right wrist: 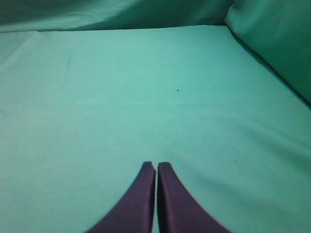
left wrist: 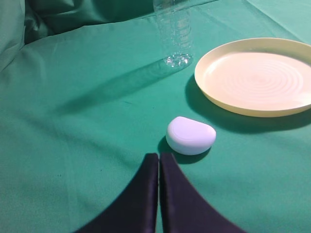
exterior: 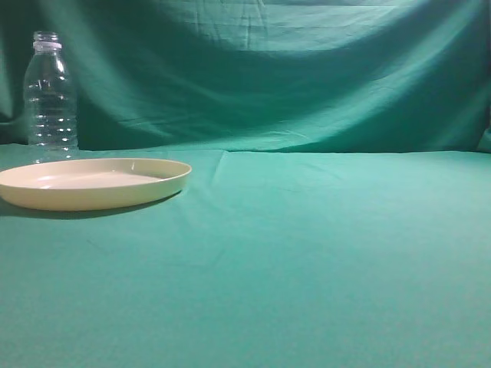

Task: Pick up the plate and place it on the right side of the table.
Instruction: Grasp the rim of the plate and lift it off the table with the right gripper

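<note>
The cream-yellow plate (exterior: 92,182) lies flat on the green table (exterior: 307,253) at the left of the exterior view. It also shows at the upper right of the left wrist view (left wrist: 257,77). My left gripper (left wrist: 159,156) is shut and empty, above the cloth, short of the plate and to its left. My right gripper (right wrist: 156,166) is shut and empty over bare green cloth (right wrist: 146,97). Neither gripper shows in the exterior view.
A clear plastic bottle (exterior: 51,96) stands upright behind the plate; its base shows in the left wrist view (left wrist: 175,34). A small white rounded object (left wrist: 190,135) lies on the cloth just ahead of my left gripper. A green backdrop (exterior: 291,69) rises behind the table.
</note>
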